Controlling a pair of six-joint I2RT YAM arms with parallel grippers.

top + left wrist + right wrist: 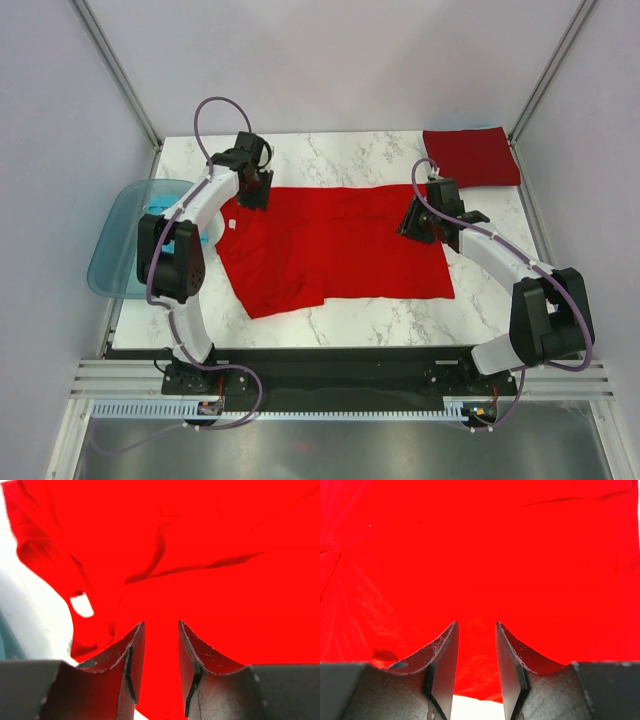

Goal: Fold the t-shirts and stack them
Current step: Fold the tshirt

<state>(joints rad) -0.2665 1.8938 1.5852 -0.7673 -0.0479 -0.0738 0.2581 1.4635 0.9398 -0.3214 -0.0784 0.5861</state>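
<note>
left gripper: jaws parted by a narrow gap, clamped on nothing; red cloth showing through the gap down to the bottom of the left wrist view.
left fingers: dark, low over the cloth, tips pointing across the shirt.
right gripper: jaws likewise a narrow gap apart, not pressed together; cloth between them, its edge ending just short of the bottom of the right wrist view, white table below.
right fingers: dark, faint fluff along the inner edges.
red t-shirt: spread flat across the middle of the table, long side running left to right; mostly smooth, a few creases toward the left end.
shirt's left end: rumpled, one flap angled toward the near left corner; white tag just beside the left arm.
left gripper's place: over the far left corner of the red t-shirt.
right gripper's place: over the shirt's right edge, toward its far corner.
folded shirt: darker red, neat rectangle at the far right corner of the table, apart from the spread one, just beyond the right gripper.
table: white marble pattern, bare strips along the far and near edges.
bin: translucent blue, at the table's left edge, partly hidden behind the left arm.
</note>
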